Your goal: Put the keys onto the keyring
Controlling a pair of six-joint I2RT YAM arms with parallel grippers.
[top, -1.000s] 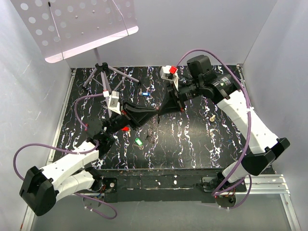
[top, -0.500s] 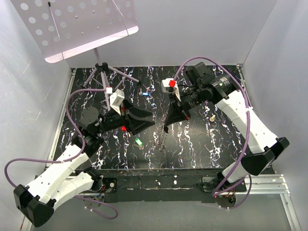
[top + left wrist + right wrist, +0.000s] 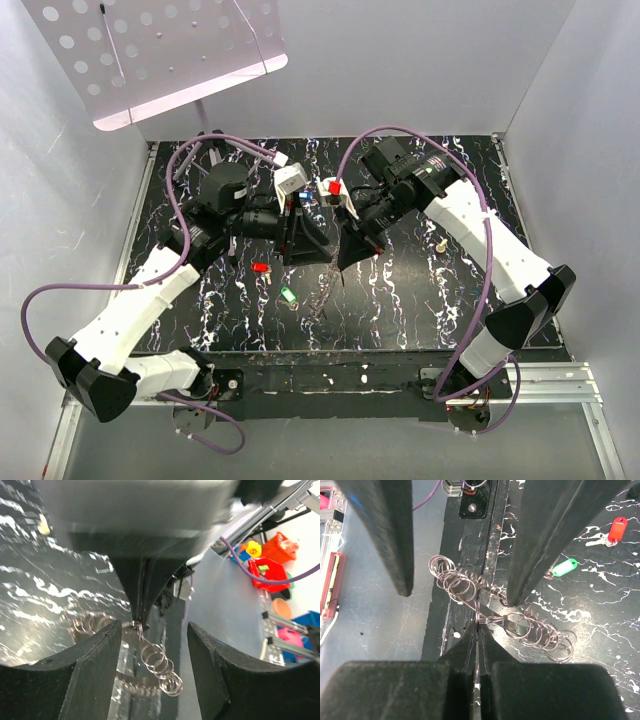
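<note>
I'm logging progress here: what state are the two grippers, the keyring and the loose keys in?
left gripper: open, holding nothing.
right gripper: shut on the keyring.
keyring: hanging from the right gripper, no key on it.
red key: lying loose on the table.
green key: lying loose on the table.

One red key and one green key are lying between 7 and 9 o'clock on the counter, making two. One knob is sitting at 3 o'clock. One keyring, many linked loops, is showing toward 6 o'clock.
</note>
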